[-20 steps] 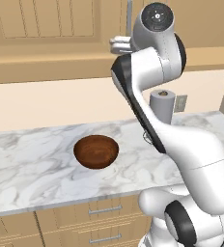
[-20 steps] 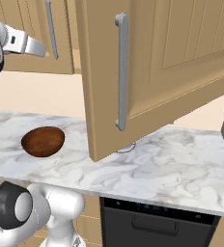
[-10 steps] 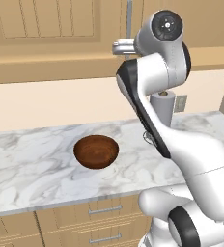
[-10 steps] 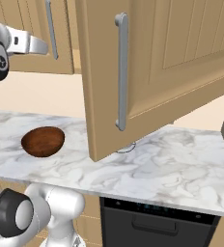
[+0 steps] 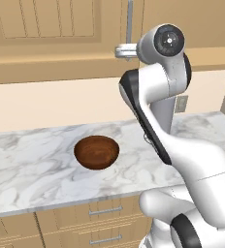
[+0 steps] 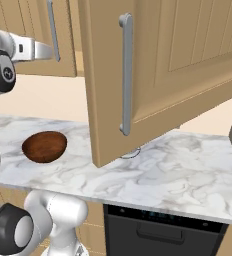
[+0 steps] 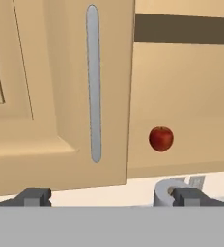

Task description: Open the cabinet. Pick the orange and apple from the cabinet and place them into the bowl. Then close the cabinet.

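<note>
The cabinet [image 5: 61, 29] hangs above the counter. Its left door [image 7: 56, 87] is shut, with a long grey handle [image 7: 93, 82]. Its right door [image 6: 178, 65] is swung open toward the right base camera. The red apple [image 7: 161, 138] sits on the shelf inside the open half. The orange is hidden. My gripper [image 5: 118, 51] is open and empty. It hovers high in front of the shut door's handle [image 5: 129, 22], level with the door's bottom edge, touching nothing. It also appears in the right base view [image 6: 48, 51] and the hand view [image 7: 109, 198]. The brown bowl [image 5: 96, 151] stands empty on the marble counter [image 5: 32, 169], below and left of the gripper.
The open door [image 6: 118, 100] juts out over the counter's right part, its handle [image 6: 125, 75] facing the base. Drawers [image 5: 104, 211] run under the counter and a dark dishwasher [image 6: 158, 230] sits to the right. A wall outlet [image 5: 181, 103] shows behind the arm.
The arm's upper joint has dropped and shifted right. The gripper has sunk slightly and edged right in front of the shut door's handle. Its jaws stay open.
</note>
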